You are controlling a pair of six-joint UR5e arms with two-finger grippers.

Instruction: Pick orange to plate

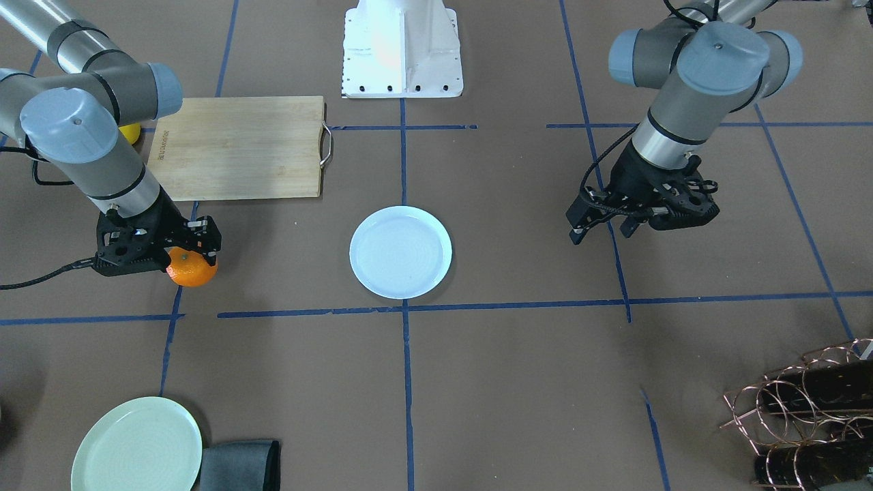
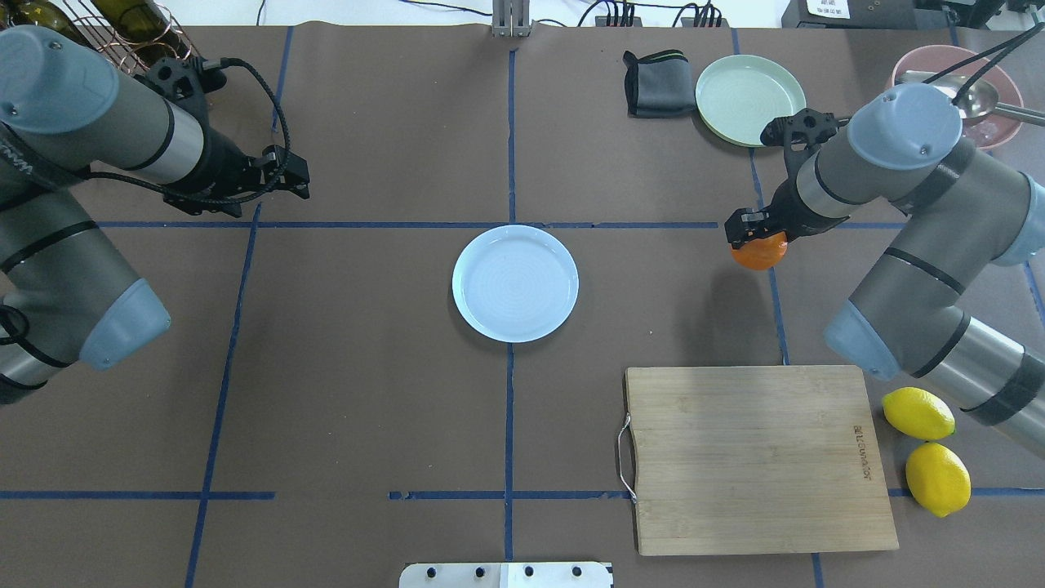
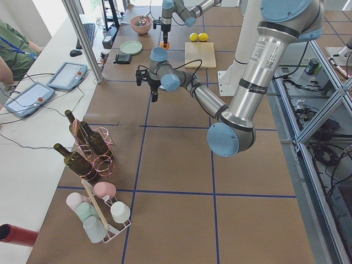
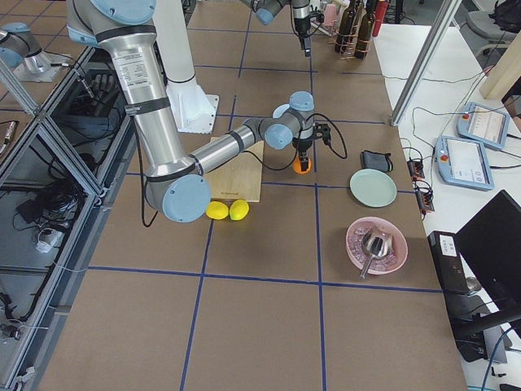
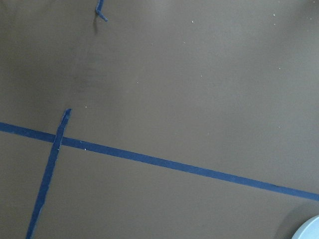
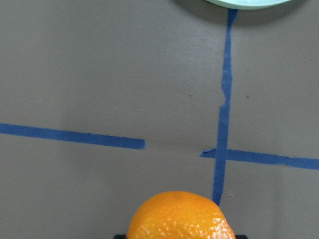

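The orange (image 1: pixel 194 271) hangs in my right gripper (image 1: pixel 193 251), which is shut on it from above, a little over the table. Seen from overhead, the orange (image 2: pixel 759 253) is to the right of the pale bluish-white plate (image 2: pixel 515 282), about a plate's width and a half away. It fills the bottom edge of the right wrist view (image 6: pixel 180 216). The plate (image 1: pixel 400 252) lies bare at the table's middle. My left gripper (image 2: pixel 300 181) hovers far left of the plate, open and holding nothing. A sliver of the plate (image 5: pixel 311 230) shows in the left wrist view.
A wooden cutting board (image 2: pixel 755 457) lies near the robot's right side, with two lemons (image 2: pixel 927 449) beside it. A pale green plate (image 2: pixel 749 98), a dark folded cloth (image 2: pixel 657 82) and a pink bowl (image 2: pixel 939 69) stand at the far right. A bottle rack (image 1: pixel 805 409) occupies the far left corner.
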